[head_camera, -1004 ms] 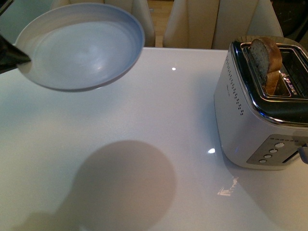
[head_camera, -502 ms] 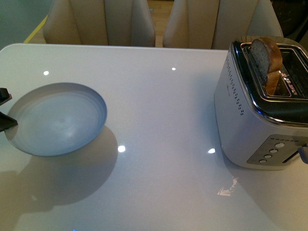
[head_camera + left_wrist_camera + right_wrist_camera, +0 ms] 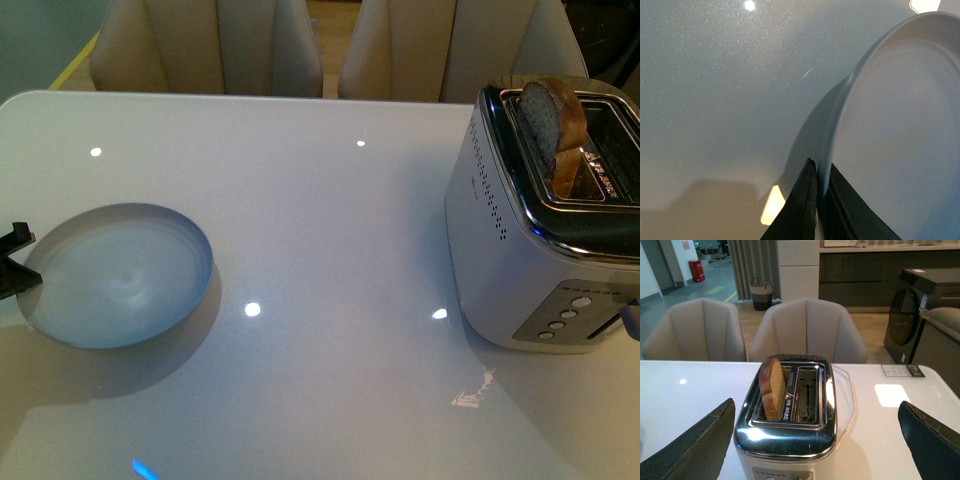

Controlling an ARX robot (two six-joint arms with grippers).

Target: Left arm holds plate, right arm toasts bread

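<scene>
Pale blue-grey, the plate (image 3: 118, 275) is pinched at its rim by the left fingers (image 3: 802, 210) at the left of the bench (image 3: 330, 220), well apart from the toaster (image 3: 510, 260) at the right. The bread (image 3: 772, 387) is stood upright in one slot, its long axis along the toaster's length. The right fingers (image 3: 695, 445) are spread wide with the toaster framed between them; the slice is judged far nearer that arm than the left.

The plate (image 3: 120, 275) is now much lower than two seconds ago: from high at the far left it comes down close to the table (image 3: 340, 200). Its shadow shrinks and lies just beneath it. The left gripper (image 3: 20, 262), pinching the rim, descends with it.
</scene>
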